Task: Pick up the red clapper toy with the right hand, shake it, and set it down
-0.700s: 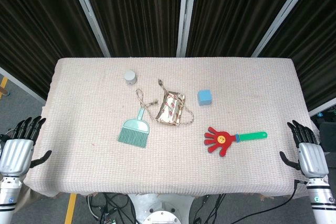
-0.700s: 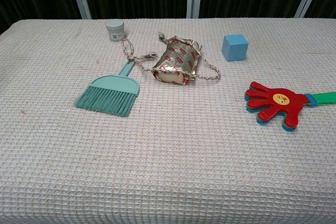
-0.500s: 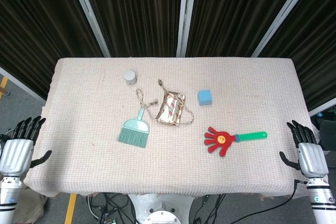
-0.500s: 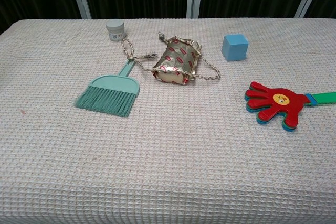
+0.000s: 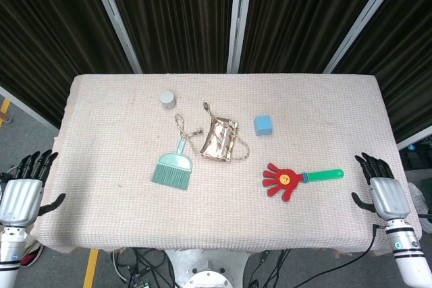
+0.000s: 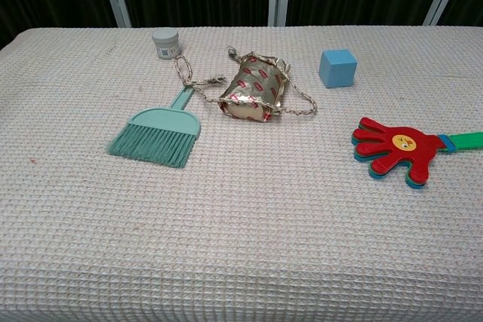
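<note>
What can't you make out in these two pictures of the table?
- Clapper toy: its green handle end is cut off by the right edge of the chest view.
- Right hand and left hand: both outside the chest view, seen only from the head camera.
- Small jar: label print too small to read.
- Pouch: contents hidden by its own foil.
</note>
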You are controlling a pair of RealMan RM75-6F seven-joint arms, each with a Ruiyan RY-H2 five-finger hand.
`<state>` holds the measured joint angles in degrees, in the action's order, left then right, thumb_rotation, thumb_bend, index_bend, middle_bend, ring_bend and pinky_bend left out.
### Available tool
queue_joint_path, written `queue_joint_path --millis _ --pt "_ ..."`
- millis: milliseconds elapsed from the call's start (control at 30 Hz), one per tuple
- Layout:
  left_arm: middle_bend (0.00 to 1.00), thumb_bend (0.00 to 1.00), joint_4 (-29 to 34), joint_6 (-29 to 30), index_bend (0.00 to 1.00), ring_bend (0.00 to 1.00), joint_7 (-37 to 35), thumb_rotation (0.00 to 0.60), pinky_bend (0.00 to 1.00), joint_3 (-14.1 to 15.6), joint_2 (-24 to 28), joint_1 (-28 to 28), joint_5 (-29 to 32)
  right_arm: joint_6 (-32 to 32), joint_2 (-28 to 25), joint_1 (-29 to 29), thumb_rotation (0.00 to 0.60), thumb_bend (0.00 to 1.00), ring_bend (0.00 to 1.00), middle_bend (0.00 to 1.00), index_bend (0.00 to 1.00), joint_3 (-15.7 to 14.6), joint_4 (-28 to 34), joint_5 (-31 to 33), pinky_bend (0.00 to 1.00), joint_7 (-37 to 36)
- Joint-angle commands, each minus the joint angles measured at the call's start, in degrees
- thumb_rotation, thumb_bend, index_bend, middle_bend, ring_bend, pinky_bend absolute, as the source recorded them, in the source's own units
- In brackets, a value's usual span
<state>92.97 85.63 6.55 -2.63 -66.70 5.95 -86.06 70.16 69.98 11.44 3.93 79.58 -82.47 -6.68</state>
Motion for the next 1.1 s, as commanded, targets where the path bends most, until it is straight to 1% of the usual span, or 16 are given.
queue_joint_path --millis 33,267,533,633,900,1100 --pt "0.07 0.20 -0.80 0.12 0.07 0.00 -0.71 0.600 0.08 0.21 -0.69 -0.14 -0.19 -4.89 0.85 3.93 0.600 0.21 0.00 0.00 0.00 0.65 -0.55 0.70 0.00 3.76" --pt "0.07 0.20 -1.73 0.27 0.07 0.00 -1.40 0.600 0.08 0.27 -0.95 -0.48 0.17 -10.44 5.06 8.77 0.600 0.21 0.00 0.00 0.01 1.12 -1.36 1.24 0.00 7.11" --pt "0.07 0.20 -3.24 -0.44 0.07 0.00 -2.70 0.600 0.08 0.49 -1.70 -0.72 0.98 -13.01 8.79 11.33 0.600 0.21 0.00 0.00 0.22 0.93 -1.97 2.59 0.00 11.89" --pt "0.07 0.20 -3.87 -0.65 0.07 0.00 -3.27 0.600 0.08 0.40 -1.97 -0.67 1.19 -13.54 9.76 11.97 0.600 0.21 0.00 0.00 0.27 0.99 -2.18 3.18 0.00 12.68" --pt "0.07 0.20 -4.92 -0.75 0.07 0.00 -4.44 0.600 0.08 0.25 -2.11 -0.88 1.72 -14.30 11.70 13.17 0.600 0.21 0.00 0.00 0.34 1.17 -2.52 4.51 0.00 13.04" --pt "0.07 0.20 -5.27 -0.95 0.07 0.00 -5.10 0.600 0.08 0.34 -2.17 -0.99 1.85 -14.79 11.74 13.99 0.600 0.21 0.00 0.00 0.38 0.95 -2.83 4.32 0.00 12.15"
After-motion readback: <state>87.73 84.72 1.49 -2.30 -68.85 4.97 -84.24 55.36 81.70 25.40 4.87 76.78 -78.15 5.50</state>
